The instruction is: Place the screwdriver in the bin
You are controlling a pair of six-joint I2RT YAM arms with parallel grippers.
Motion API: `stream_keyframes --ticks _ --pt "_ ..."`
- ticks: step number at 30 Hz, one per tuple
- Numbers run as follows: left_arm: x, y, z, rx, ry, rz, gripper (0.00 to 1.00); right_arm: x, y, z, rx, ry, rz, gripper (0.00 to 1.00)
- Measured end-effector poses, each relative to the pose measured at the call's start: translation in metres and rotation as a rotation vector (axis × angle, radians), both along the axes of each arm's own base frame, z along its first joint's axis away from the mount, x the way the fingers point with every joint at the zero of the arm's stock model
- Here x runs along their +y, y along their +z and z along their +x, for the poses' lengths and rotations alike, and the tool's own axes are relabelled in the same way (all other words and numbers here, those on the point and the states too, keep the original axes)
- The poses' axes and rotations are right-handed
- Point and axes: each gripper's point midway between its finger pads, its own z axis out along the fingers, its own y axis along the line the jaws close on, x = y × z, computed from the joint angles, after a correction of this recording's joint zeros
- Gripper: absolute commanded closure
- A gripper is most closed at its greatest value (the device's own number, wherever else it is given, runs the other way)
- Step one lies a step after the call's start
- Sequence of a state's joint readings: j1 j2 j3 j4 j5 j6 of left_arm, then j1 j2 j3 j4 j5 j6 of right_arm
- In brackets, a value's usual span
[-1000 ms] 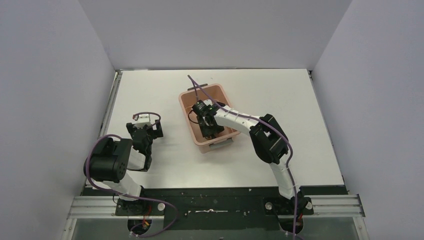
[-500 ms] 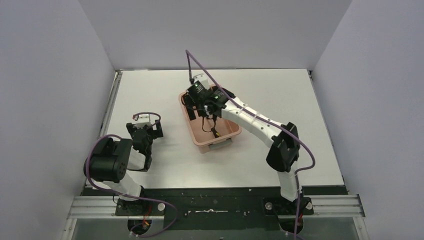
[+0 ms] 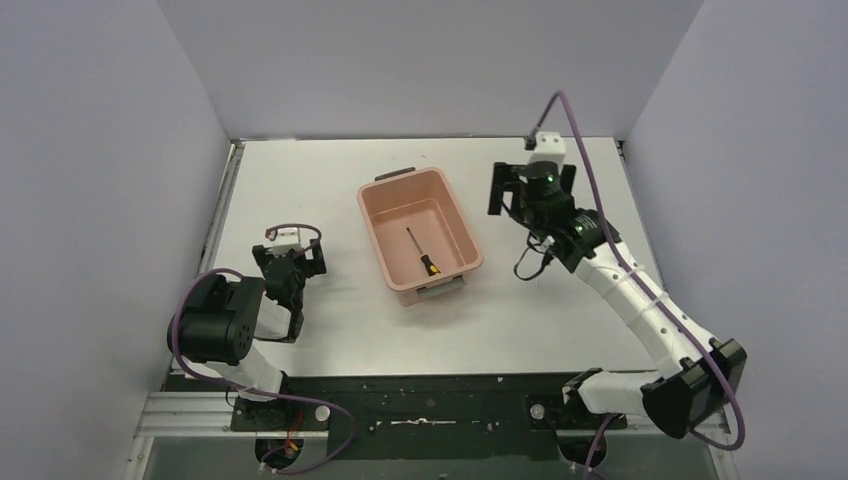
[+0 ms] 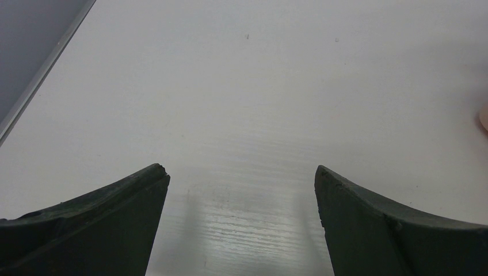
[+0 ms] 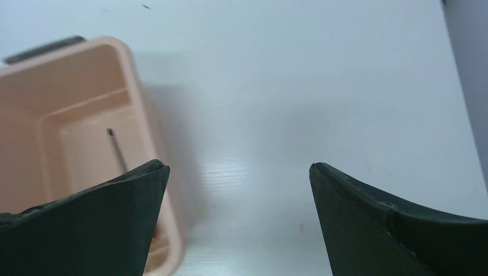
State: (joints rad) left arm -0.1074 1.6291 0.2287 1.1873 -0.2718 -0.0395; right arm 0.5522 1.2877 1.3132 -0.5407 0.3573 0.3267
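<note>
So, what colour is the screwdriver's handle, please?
The screwdriver handle is yellow and black, clearest from the top external view.

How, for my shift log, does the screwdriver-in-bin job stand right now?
Done: the screwdriver lies flat on the floor of the bin, with its handle toward the near end. In hand: nothing. The right end effector is open and empty, off to the bin's right, and the left end effector is open and empty too. Left: nothing of the task that I can see.
</note>
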Motion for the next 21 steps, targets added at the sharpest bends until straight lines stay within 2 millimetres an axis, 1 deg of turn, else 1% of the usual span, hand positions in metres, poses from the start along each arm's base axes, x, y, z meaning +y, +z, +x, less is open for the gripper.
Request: stream_keyframes --ticks 1,4,5,7,8,10,12,15,19,21 --pt "0.0 0.0 0.0 0.0 0.0 0.0 0.03 -0.016 -0.009 -0.003 0.001 -0.032 -0.005 0.0" --pt "0.0 0.0 0.0 0.0 0.0 0.0 0.03 -0.064 -0.05 -0.015 0.008 -0.127 -0.003 0.0" --pt "0.0 0.0 0.0 0.0 0.0 0.0 0.03 -0.075 -0.061 -0.019 0.012 -0.15 -0.002 0.0" --pt "0.0 0.0 0.0 0.0 0.0 0.0 0.03 -0.098 -0.09 -0.029 0.027 -0.206 -0.008 0.0" --pt "0.0 0.0 0.0 0.0 0.0 0.0 0.03 -0.106 -0.104 -0.034 0.037 -0.223 -0.013 0.0" --pt "0.0 0.0 0.0 0.0 0.0 0.0 0.03 -0.113 -0.13 -0.044 0.055 -0.235 -0.025 0.0" --pt "0.0 0.0 0.0 0.0 0.0 0.0 0.03 -0.116 -0.151 -0.051 0.063 -0.236 -0.034 0.0" --pt "0.0 0.0 0.0 0.0 0.0 0.0 0.03 -0.12 -0.173 -0.058 0.055 -0.243 -0.039 0.0" --pt "0.0 0.0 0.0 0.0 0.0 0.0 0.03 -0.12 -0.182 -0.06 0.039 -0.243 -0.032 0.0" --pt "0.0 0.0 0.0 0.0 0.0 0.0 0.03 -0.12 -0.18 -0.057 0.025 -0.242 -0.025 0.0"
